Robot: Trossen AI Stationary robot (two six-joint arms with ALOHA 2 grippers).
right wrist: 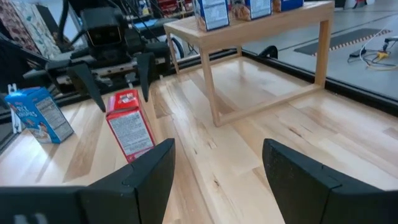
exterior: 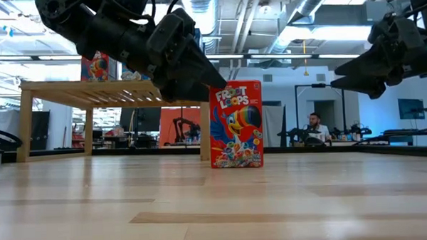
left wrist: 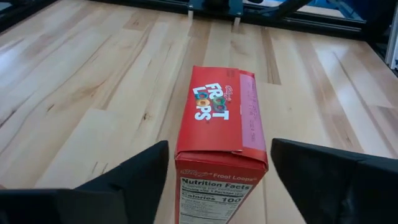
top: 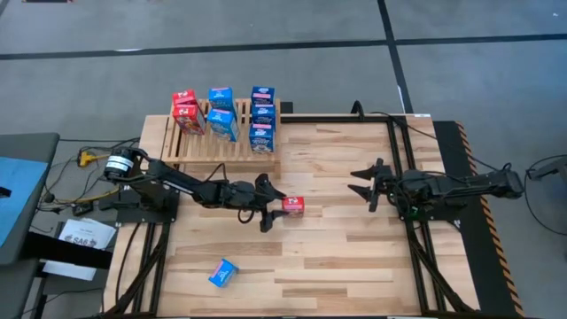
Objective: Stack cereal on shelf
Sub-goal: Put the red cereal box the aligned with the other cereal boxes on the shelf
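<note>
1. Red cereal box [left wrist: 221, 134] stands upright between the left gripper [left wrist: 217, 171] fingers: light, stiff cardboard, crushable, so pinch the broad faces.
2. Fingers straddle it, apart, not yet clamped.
3. Left arm reaches low and level; shelf [top: 190, 146] sits behind it.
4. Right gripper [top: 365, 181] waits, fingers parted, empty.

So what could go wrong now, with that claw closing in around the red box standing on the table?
The red box stands upright on a narrow base between the left gripper fingers; in the left wrist view visible gaps remain on both sides. If one finger touches first, the box may tip or slide.

The shelf already carries several boxes packed together, so adding another could bump a neighbour.

The blue box near the table's front edge might get nudged off later.
</note>
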